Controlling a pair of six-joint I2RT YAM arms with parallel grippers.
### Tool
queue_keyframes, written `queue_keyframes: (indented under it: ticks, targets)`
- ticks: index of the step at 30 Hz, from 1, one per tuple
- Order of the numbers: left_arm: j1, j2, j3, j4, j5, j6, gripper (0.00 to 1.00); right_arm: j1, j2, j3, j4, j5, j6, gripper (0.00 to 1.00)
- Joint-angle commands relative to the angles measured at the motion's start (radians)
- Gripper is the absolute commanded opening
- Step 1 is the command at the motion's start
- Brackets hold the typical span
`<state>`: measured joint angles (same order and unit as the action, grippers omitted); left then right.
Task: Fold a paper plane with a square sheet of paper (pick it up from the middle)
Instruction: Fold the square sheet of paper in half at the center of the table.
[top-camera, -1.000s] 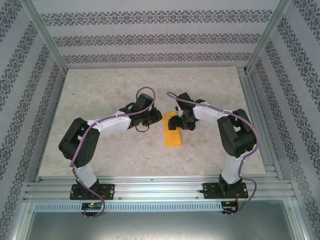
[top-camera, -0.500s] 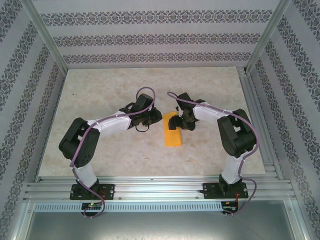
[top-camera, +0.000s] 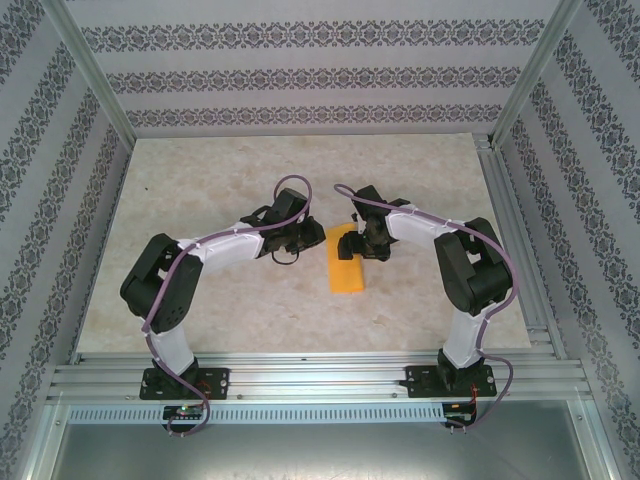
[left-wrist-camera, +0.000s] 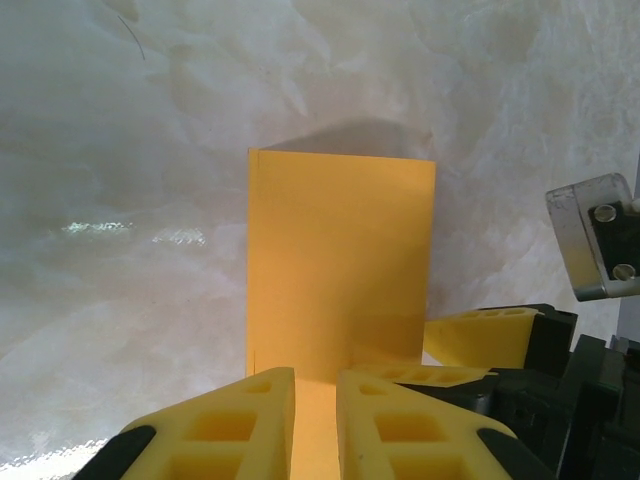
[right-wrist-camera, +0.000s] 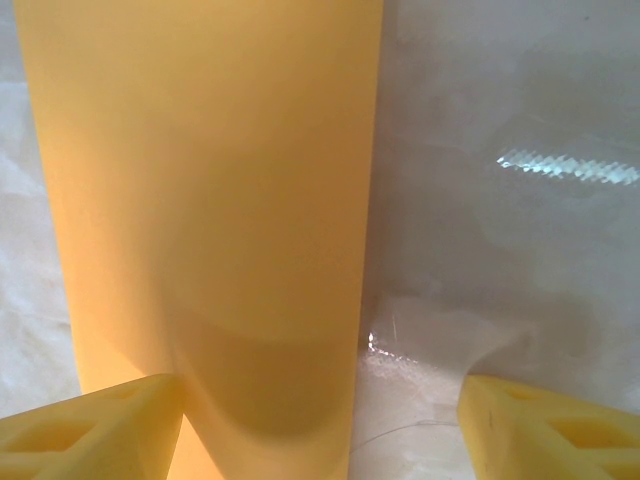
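the orange paper (top-camera: 347, 270) lies on the pale marbled table (top-camera: 200, 200), just off the table's centre toward 4 o'clock in the top view. it is a narrow upright rectangle, long axis running 12 to 6 o'clock, near end plain and square-cut. its far end sits under the two grippers.

from the left wrist the orange paper (left-wrist-camera: 340, 260) is smooth, evenly coloured and straight-edged, with sharp far corners and a soft shadow beyond its 12 o'clock edge. a thin line runs close along its 9 o'clock side (a second layer's edge or a crease, i cannot tell which).

the left gripper (top-camera: 305, 243) is at 9 o'clock of the paper's far end. in its own view the left gripper (left-wrist-camera: 315, 378) has its yellow fingers drawn narrow, a slim strip of orange showing in the slit; whether they pinch the paper i cannot tell.

the right gripper (top-camera: 350, 245) comes in from 3 o'clock. in its own view the right gripper (right-wrist-camera: 320, 390) stands wide apart, one finger over the orange paper (right-wrist-camera: 210, 200), the other over bare table, nothing gripped. one right finger (left-wrist-camera: 480, 338) shows at the paper's 3 o'clock edge.
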<state>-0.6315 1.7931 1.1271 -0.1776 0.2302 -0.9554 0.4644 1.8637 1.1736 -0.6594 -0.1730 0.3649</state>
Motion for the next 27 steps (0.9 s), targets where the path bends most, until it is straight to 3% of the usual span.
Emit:
queue_keyframes:
  ticks: [1,19,27]
  targets:
    - [-0.013,0.03,0.026,0.042,0.026,-0.025,0.2,0.0,0.033,0.003,0.012,0.043,0.004,0.74]
    - [-0.013,0.096,0.068,0.054,0.062,-0.042,0.18,0.01,0.05,-0.005,0.003,0.081,0.014,0.73]
    - [-0.013,0.037,0.058,-0.033,-0.06,-0.025,0.18,0.008,0.03,-0.006,0.002,0.093,0.011,0.74]
